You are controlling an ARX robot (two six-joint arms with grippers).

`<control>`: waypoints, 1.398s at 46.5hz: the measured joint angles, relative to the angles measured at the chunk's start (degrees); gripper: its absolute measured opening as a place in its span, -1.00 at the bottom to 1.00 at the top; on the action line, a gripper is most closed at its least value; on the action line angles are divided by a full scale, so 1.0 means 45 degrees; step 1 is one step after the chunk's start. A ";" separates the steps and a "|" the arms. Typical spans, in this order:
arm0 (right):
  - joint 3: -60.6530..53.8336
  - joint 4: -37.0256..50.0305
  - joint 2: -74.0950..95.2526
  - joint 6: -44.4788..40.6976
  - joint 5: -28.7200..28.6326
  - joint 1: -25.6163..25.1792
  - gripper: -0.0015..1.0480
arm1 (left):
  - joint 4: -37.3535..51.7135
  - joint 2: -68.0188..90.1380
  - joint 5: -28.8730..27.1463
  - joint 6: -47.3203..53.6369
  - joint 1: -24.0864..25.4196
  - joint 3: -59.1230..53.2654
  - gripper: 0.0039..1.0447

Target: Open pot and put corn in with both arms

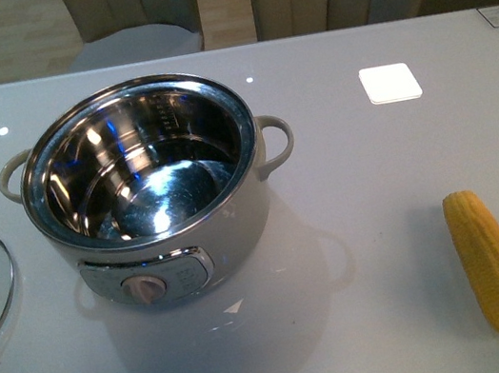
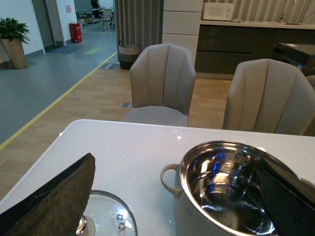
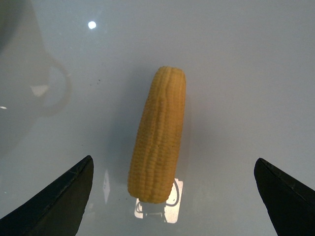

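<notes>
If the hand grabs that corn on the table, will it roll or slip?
The corn is round and tapered on a glossy table, so a sideways nudge would probably roll it in a curve. It looks stiff, so it likely won't bend when lifted. Its bumpy kernels should give some grip.

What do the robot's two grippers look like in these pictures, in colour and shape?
The left gripper has two broad, wedge-shaped fingers, dark grey-black with a rough, matte surface. The right gripper has fingers of the same tapered shape, plain black. The front view shows only a small black part of the right one at the picture's edge.
</notes>
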 joint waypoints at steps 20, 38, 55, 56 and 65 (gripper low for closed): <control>0.1904 0.2914 0.6761 0.0141 0.0112 0.0262 0.83 | 0.0000 0.0000 0.0000 0.0000 0.0000 0.0000 0.87; 0.3026 0.3060 0.9253 0.0578 0.0267 0.0272 0.70 | 0.0000 0.0000 0.0000 0.0000 0.0000 0.0000 0.87; 0.2346 0.2744 0.8126 0.0612 -0.0588 0.0165 -0.29 | 0.0000 0.0000 0.0000 0.0000 0.0000 0.0000 0.87; 0.2254 0.2633 0.7815 0.0583 -0.0680 0.0126 -0.33 | 0.0000 0.0000 0.0000 0.0000 0.0000 0.0000 0.87; 0.1894 0.1467 0.5469 0.0369 -0.1331 0.0034 -0.49 | 0.0000 0.0000 0.0000 0.0000 0.0000 0.0000 0.87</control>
